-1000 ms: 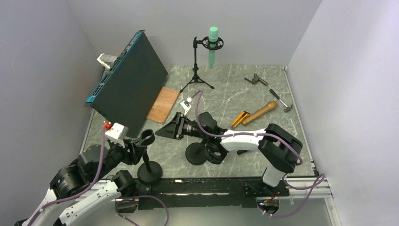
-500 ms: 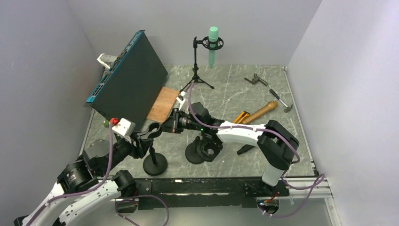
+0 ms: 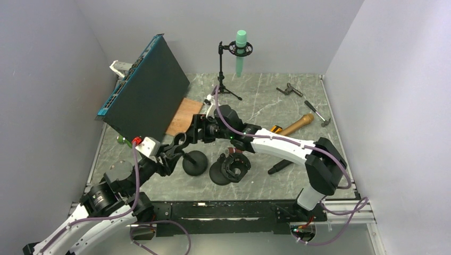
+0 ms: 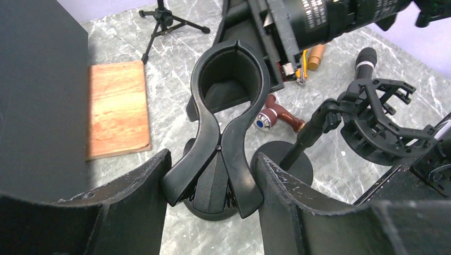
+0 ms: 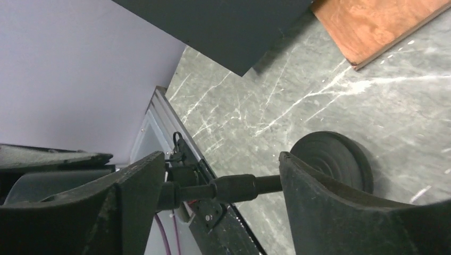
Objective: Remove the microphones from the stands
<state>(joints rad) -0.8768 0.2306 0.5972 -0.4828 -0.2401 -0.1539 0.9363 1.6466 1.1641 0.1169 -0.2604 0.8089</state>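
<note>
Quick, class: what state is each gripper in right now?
Left gripper: shut on the clip.
Right gripper: open, holding nothing.

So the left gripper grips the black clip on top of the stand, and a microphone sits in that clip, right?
Not quite: the clip is empty, with no microphone in it, as the left wrist view shows. The left gripper does grip it, by its lower levers.

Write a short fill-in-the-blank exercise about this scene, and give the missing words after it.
1. The microphone clip gripped by the left end effector is ____.
2. The microphone hanging in the tripod stand is ____ in colour.
3. The right end effector stands ____ near the clip.
Missing words: empty; green; open.
</note>
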